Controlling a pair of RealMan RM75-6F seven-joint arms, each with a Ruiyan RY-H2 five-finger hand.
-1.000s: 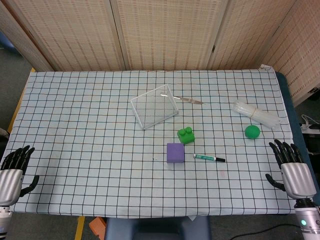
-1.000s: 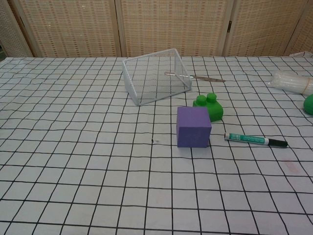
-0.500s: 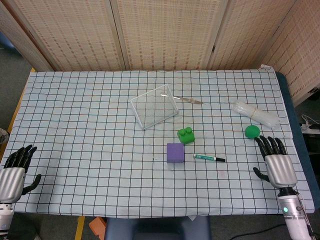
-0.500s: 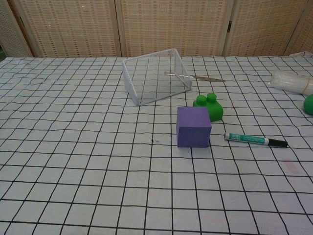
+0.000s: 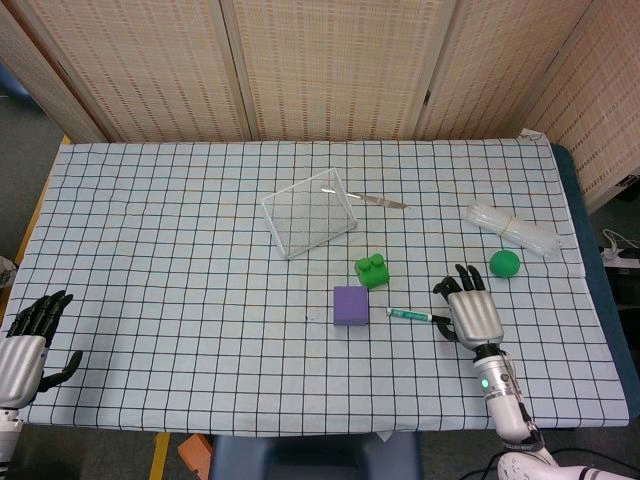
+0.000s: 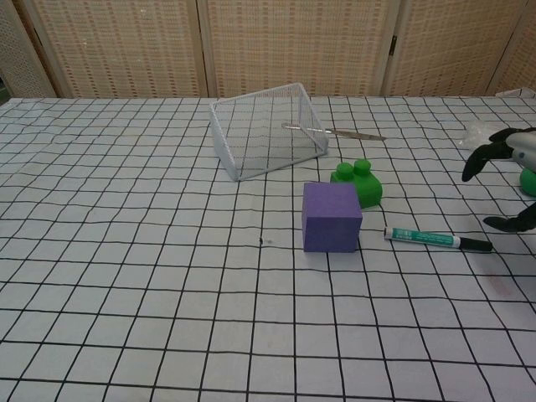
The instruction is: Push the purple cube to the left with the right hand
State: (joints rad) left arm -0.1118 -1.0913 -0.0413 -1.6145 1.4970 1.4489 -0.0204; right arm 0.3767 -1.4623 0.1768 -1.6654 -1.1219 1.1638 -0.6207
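Purple cube (image 5: 350,305): matte, solid, flat on checked worktop (image 5: 160,260). Right robot hand (image 5: 473,312) well right of cube, apart, fingers spread wide, holding nothing; marker (image 5: 418,317) between.

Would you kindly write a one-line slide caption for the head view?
Right hand, open, beside the marker, right of the purple cube it is to push.
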